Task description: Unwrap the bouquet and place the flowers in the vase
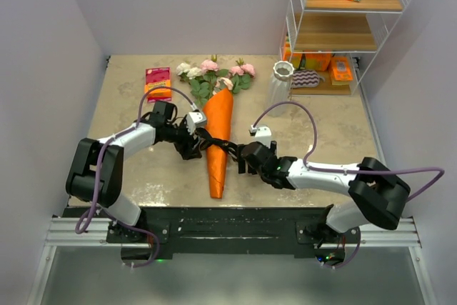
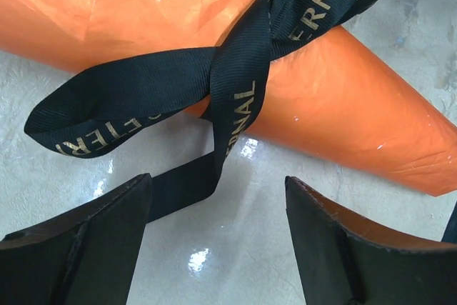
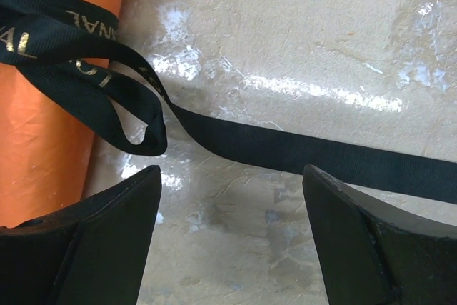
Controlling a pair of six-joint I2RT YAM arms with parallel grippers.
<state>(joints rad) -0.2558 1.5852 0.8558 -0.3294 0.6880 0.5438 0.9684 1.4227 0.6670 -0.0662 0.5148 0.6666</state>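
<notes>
Bouquet (image 1: 218, 141) lay unopened on the desk (image 1: 321, 133), its orange paper cone (image 2: 143, 5) intact and its black ribbon (image 2: 235, 69) still knotted around the middle, so the unwrapping appeared barely begun. The flowers (image 1: 211, 76), pink and cream roses with green leaves, spilled from the cone's wide end, on the side of the bouquet away from the arms' bases. The cone's tip pointed back toward the bases.

The vase (image 1: 281, 83), white and ribbed, stood upright to the right of the bouquet's blooms, near them but apart, with no stem in it.

The left hand (image 1: 188, 148) sat just left of the bouquet at the knot, released. Its fingers were spread wide, and a ribbon tail ran down toward one of them without being clamped. The right hand (image 1: 241, 158), just right of the bouquet, was likewise released, with its fingers apart over a ribbon tail lying flat on the desk beside a slack bow loop.

The ribbon was woven, with gold lettering, and its loops drooped on both sides of the bouquet. The paper looked glossy and lightly creased.

By this showing, everything remained to be done: loosening the knot, opening the paper, and lifting the stems into the vase's narrow neck.
</notes>
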